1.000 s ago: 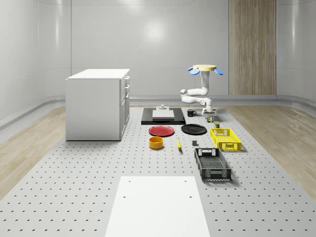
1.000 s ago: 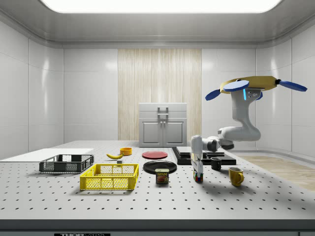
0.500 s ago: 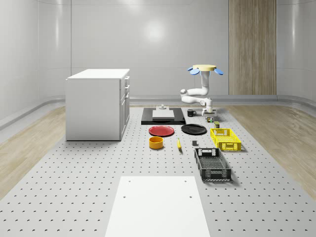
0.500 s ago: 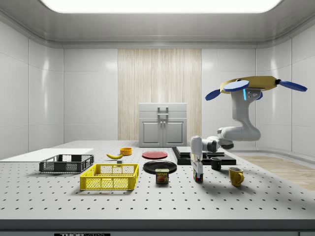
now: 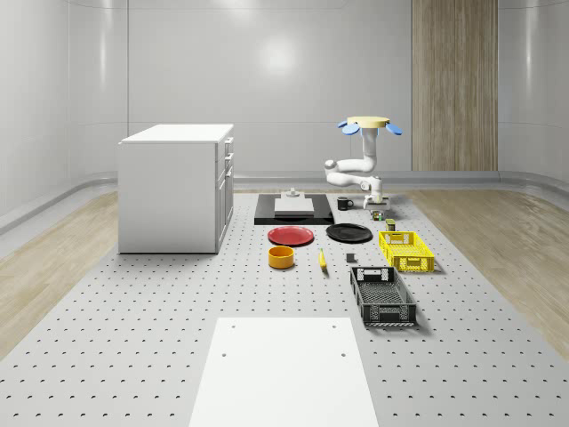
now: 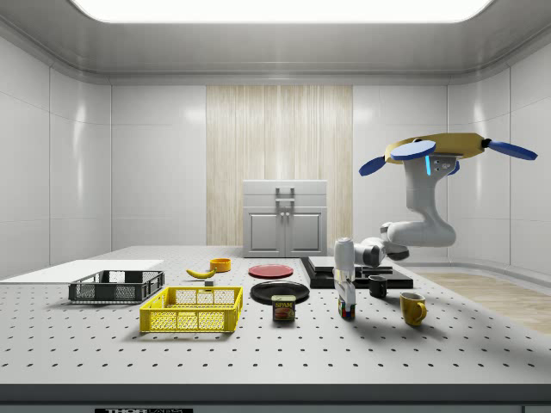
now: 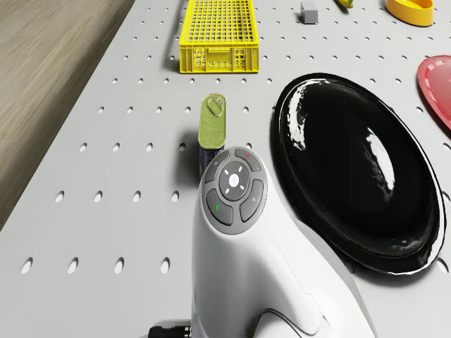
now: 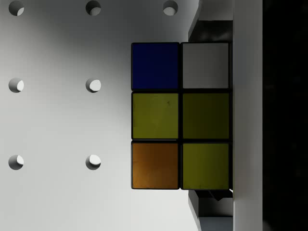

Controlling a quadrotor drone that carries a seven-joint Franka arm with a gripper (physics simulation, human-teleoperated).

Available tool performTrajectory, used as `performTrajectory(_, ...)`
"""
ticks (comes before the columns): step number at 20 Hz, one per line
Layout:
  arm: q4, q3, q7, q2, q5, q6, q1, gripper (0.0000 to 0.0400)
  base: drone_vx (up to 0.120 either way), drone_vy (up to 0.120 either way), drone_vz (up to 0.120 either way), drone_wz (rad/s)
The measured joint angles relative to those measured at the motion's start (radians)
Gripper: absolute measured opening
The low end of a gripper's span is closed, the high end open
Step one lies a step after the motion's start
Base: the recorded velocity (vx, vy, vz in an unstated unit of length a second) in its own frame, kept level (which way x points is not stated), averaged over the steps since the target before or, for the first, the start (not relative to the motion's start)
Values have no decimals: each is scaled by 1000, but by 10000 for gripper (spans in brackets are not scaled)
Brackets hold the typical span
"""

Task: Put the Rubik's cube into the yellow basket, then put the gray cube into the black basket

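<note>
Yellow basket [image 5: 406, 249] one, black basket [image 5: 382, 296] one; fingers [image 6: 346, 303] open over Rubik's cube [image 8: 180, 115].

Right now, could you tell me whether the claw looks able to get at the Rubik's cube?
Probably yes: the claw hangs directly over the Rubik's cube, nothing between them, while the drone hovers above the table.

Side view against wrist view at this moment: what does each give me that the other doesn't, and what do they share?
Side view: the drone hovers above the right part of the table, its arm bent down and the gripper lowered at the Rubik's cube. The yellow basket and black basket sit well to the side view's left of it. Wrist view: the cube's upward face close up, with blue, pale gray, yellow and orange tiles. Shared: the Rubik's cube on the perforated table.
</note>
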Motion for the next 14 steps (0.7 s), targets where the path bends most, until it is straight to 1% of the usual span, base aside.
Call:
performTrajectory(4,0,0,2,-6,2,5,-1,332,0,0,0,0)
performTrajectory(10,0,2,4,-13,6,12,-4,327,0,0,0,0)
performTrajectory(14,-8,30,7,-17,34,4,-3,326,0,0,0,0)
